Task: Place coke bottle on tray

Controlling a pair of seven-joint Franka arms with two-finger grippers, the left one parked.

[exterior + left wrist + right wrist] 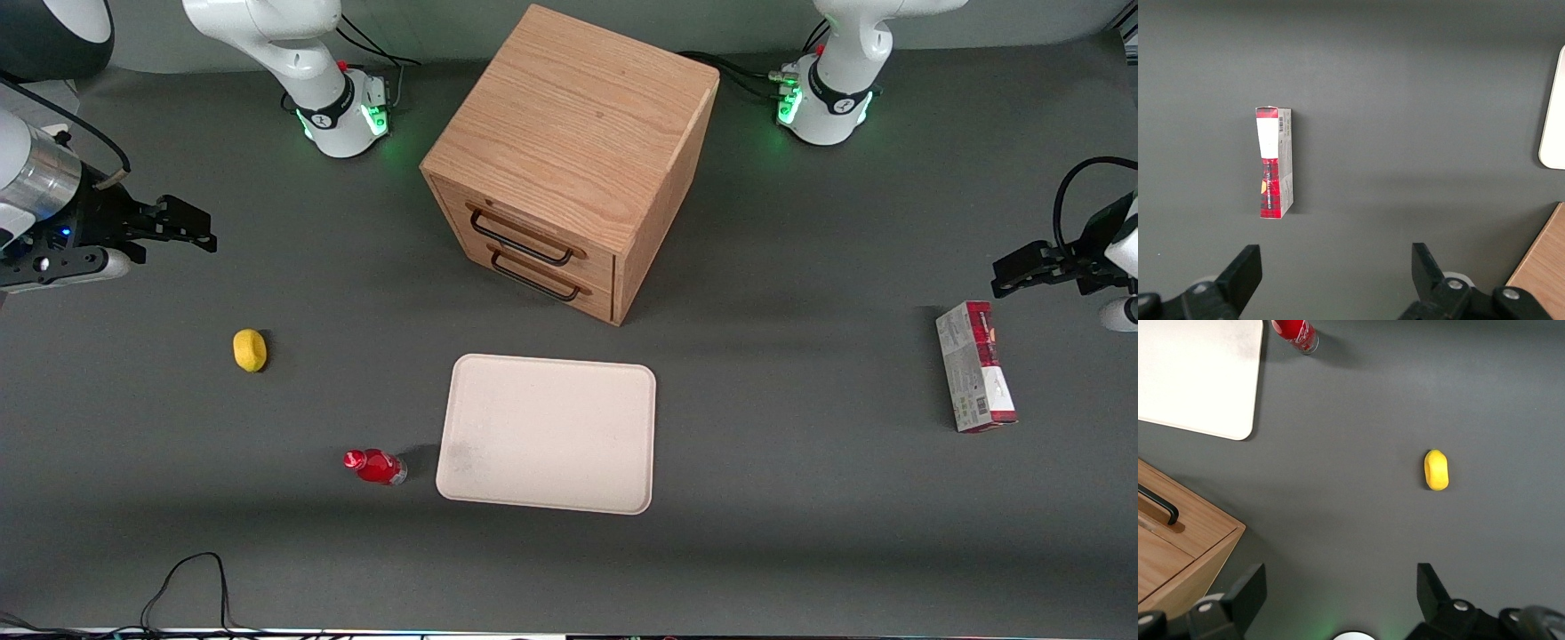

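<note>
The coke bottle (pixel 376 467) (pixel 1295 333), small and red with a red cap and a clear base, stands upright on the dark table just beside the tray, at the tray's end toward the working arm. The tray (pixel 548 433) (pixel 1195 373) is a flat cream-white rectangle with nothing on it, nearer the front camera than the cabinet. My gripper (pixel 191 228) (pixel 1338 597) hovers high above the table at the working arm's end, well away from the bottle. It is open, with only bare table between its fingers.
A wooden two-drawer cabinet (pixel 569 160) (pixel 1178 540) stands mid-table, its black handles facing the tray. A small yellow lemon-like object (pixel 250 349) (pixel 1436 469) lies between my gripper and the bottle. A red-and-grey carton (pixel 975 366) (pixel 1274 162) lies toward the parked arm's end.
</note>
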